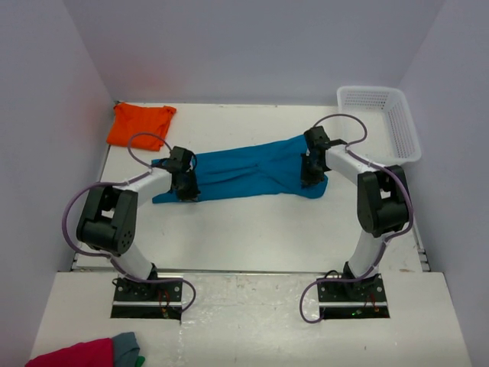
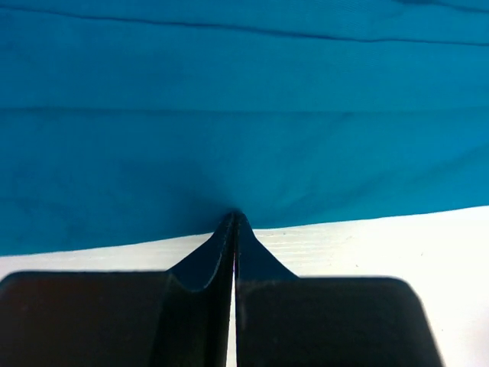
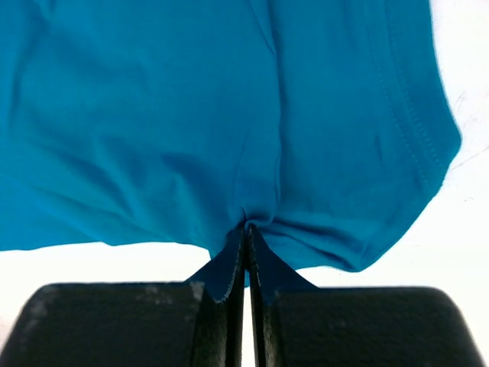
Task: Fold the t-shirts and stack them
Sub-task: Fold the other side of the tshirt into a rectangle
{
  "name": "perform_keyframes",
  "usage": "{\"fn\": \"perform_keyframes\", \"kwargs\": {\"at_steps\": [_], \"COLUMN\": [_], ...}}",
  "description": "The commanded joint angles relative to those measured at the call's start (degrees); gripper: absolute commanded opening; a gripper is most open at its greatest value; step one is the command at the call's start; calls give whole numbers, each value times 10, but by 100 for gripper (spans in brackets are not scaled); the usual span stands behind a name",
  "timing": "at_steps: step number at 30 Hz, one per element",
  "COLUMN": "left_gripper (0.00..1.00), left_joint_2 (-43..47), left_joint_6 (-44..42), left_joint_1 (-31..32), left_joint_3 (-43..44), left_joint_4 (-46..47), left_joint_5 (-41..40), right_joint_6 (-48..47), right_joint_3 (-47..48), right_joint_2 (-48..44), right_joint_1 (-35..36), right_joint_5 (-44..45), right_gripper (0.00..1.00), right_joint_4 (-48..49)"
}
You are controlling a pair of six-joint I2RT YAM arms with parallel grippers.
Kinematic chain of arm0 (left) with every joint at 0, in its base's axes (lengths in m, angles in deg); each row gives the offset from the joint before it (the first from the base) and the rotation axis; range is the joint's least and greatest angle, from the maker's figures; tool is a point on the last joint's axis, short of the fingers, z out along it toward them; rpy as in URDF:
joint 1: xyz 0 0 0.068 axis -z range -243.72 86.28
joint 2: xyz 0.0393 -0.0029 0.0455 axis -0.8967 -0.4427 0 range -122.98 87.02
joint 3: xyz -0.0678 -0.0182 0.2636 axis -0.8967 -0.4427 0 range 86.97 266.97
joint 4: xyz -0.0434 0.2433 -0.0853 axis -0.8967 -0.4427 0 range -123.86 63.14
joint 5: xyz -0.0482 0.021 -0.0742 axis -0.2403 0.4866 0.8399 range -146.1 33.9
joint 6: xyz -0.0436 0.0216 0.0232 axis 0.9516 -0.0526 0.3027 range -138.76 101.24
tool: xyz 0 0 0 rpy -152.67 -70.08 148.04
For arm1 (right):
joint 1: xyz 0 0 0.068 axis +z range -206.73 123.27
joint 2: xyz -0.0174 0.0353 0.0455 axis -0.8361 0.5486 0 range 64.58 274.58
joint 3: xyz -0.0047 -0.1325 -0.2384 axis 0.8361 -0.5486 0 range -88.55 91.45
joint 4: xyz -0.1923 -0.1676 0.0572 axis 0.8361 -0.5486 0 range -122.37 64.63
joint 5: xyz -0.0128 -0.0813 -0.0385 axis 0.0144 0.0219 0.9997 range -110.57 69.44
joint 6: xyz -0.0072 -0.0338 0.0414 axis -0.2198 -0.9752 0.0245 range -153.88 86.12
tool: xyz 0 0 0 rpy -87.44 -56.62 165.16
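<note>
- Presently, left gripper [image 2: 234, 218]: jaws pressed together with no gap showing, tips pinching the near hem of the teal shirt [image 1: 244, 170] at its left end.
- Right gripper [image 3: 246, 228]: jaws likewise closed, with cloth puckered into a small gather at the tips near the shirt's right end.
- Teal shirt: lies mid-table as a long, narrow band. Its long axis runs left to right, the right end a little farther back. From each gripper the cloth spreads away beyond the tips, toward the far side of the table [image 1: 252, 229]. Each arm is nearest its own end, so a fold most likely turns on carrying the two held points together.
- Orange shirt [image 1: 140, 124]: folded flat at the far left corner, well apart from both grippers, the left arm nearer.
- White basket [image 1: 405, 130]: far right edge.
- Pink cloth [image 1: 76, 355] and grey cloth [image 1: 126, 345]: near left corner, off the table.
- View notes: the wrist cameras show the pinches and a stitched hem at right. Only the top camera shows the shirt's full lie and the other items.
</note>
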Motion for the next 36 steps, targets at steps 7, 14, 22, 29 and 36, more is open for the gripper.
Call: {"fn": "perform_keyframes", "kwargs": {"at_steps": [7,14,22,29,36], "left_gripper": [0,28,24,24,40], "left_joint_2": [130,153,79,20,-3], "left_joint_6": [37,62,40,37,23], "left_joint_1": [3,-4,-164,-193,-205], "left_joint_3": [-28,15,18,92,129], "left_joint_4": [23,-61,-57,-63,-53], "left_joint_5": [-122,-251,-126,-126,-104], "right_joint_6": [-5,-31,-57,-73,-75], "right_joint_3": [-2,131,295,329,325], "right_joint_2": [-47,-11,89,105,102], "right_joint_1": [-2,-5,-43,-62,-71], "right_joint_5": [48,41,-6,-46,-58], "right_gripper": [26,51,48,48,47], "right_joint_4": [10,-33,-67,-68,-67]}}
